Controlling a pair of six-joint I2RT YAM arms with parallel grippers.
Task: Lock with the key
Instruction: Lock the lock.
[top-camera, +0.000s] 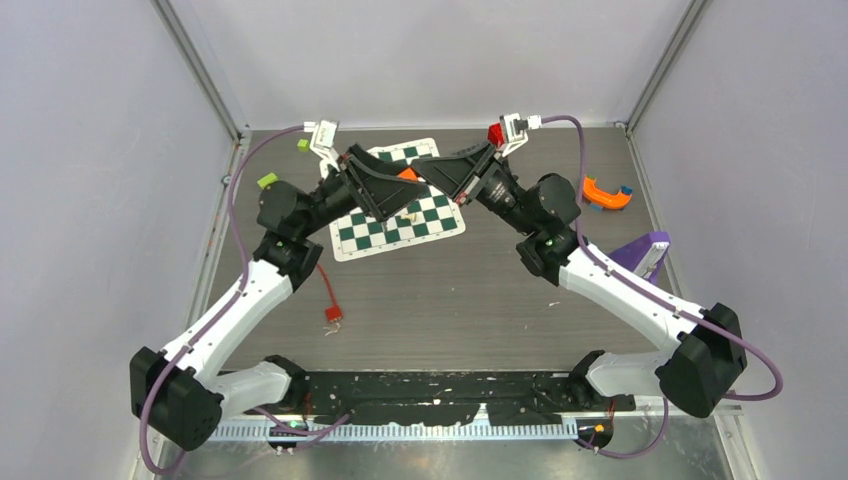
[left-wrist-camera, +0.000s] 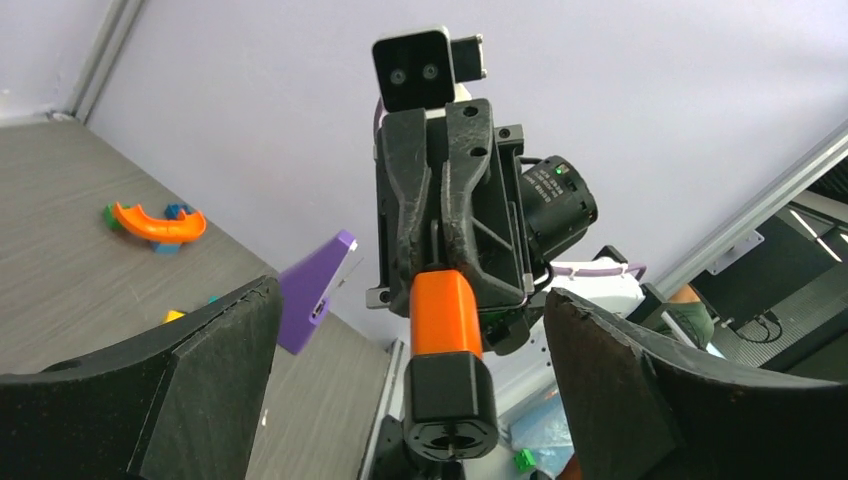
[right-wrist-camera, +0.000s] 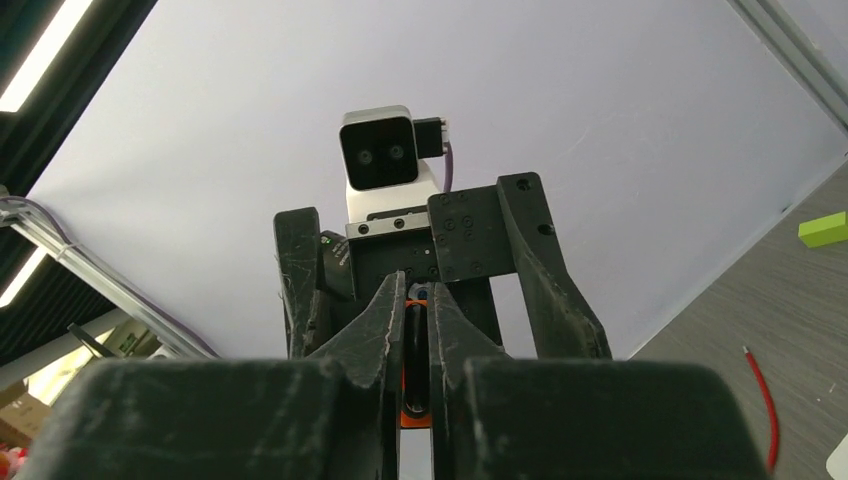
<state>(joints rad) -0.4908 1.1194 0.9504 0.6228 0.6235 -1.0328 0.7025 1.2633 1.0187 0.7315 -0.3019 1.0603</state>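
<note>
Where the two arms meet above the chess mat (top-camera: 440, 215), the left gripper (top-camera: 405, 195) and right gripper (top-camera: 420, 170) point at each other, tips close, with an orange piece (top-camera: 407, 175) between them. From the left wrist, that gripper's own fingers (left-wrist-camera: 200, 380) stand wide apart, gripping nothing. Straight ahead the right gripper's jaws are pinched tight on the orange piece (left-wrist-camera: 445, 312). Its black barrel (left-wrist-camera: 450, 400) sticks out toward the left gripper, its long axis along the line joining the grippers. Whether this is lock or key I cannot tell. From the right wrist, its own fingers (right-wrist-camera: 560, 420) are closed together on a sliver of orange. The left gripper gapes beyond, seemingly placed to take the barrel end.
</note>
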